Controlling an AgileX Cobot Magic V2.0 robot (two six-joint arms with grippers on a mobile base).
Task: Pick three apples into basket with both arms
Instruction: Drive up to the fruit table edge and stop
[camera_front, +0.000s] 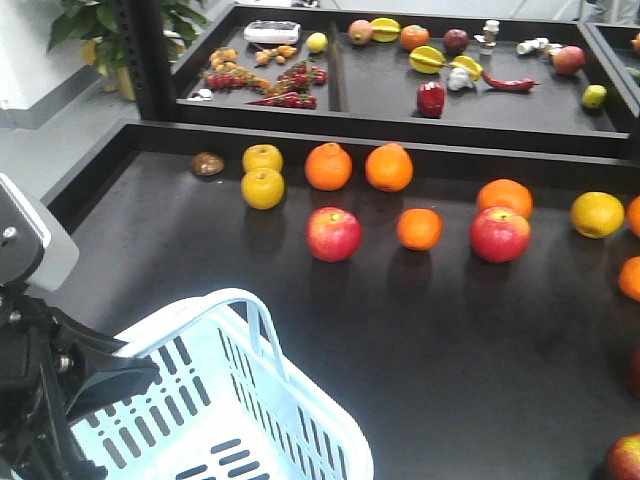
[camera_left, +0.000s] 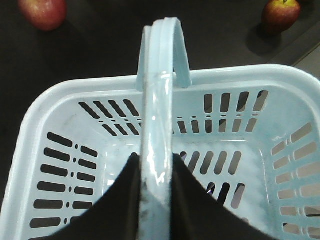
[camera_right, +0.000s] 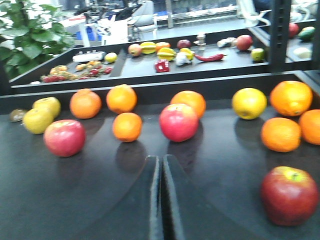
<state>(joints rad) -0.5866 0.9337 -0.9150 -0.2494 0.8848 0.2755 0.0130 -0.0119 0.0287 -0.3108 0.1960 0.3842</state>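
The pale blue basket hangs at the table's front left, and its inside shows nothing in it. My left gripper is shut on the basket's loop handle, also seen from the front. One dark red apple with a yellow-green stem patch lies right of my right gripper, which is shut on nothing low over the table. That apple barely shows at the front view's right edge. Beyond the basket lie two red apples.
Brighter pinkish-red apples lie mid-table among oranges and yellow fruit. A raised black ledge separates a rear tray holding mixed produce. A potted plant stands at the back left.
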